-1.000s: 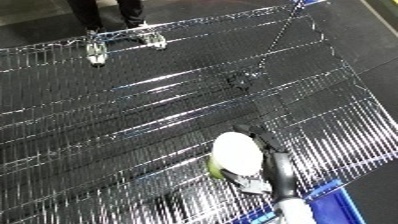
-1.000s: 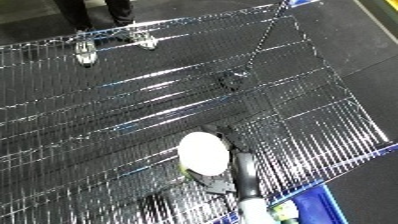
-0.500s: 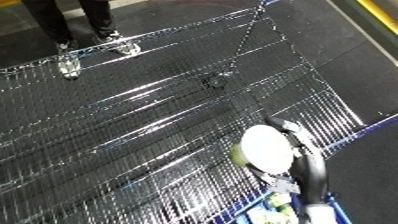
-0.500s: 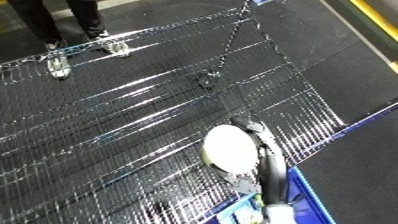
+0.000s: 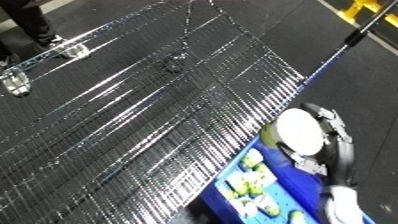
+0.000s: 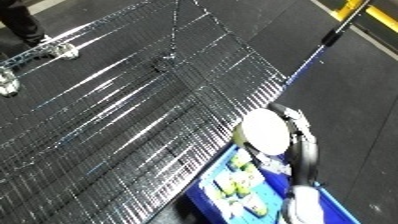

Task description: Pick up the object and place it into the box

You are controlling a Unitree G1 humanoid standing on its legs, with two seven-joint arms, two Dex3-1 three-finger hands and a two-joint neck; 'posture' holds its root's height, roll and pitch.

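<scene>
Right hand [image 5: 330, 145], black and mounted on a white and silver forearm that enters from the lower right, is curled around a white disc-shaped object [image 5: 298, 133] with a green rim showing at its lower left edge; the fingers wrap the object's right side and the thumb lies beneath it. The object is held above the far corner of the blue bin [image 6: 206, 192], at the boundary between the bin and the wire-mesh table [image 5: 151, 125]. The bin, at the table's near right edge, already contains several pale green and white items [image 5: 249, 182] packed together. The left eye view shows the fingers more fully against the dark floor, and more of the bin's interior; the right eye view shows the forearm's white end over it. The wire mesh slopes across both views, glinting with reflected light, and a small dark fitting [image 5: 173, 66] sits on it near the upper centre. A blue rail [image 6: 302, 70] runs along the table's right edge toward a yellow and black post [image 6: 351, 11] at the upper right. Shoes of a standing person appear at the upper left, well apart from the object. Left hand appears in neither view.
</scene>
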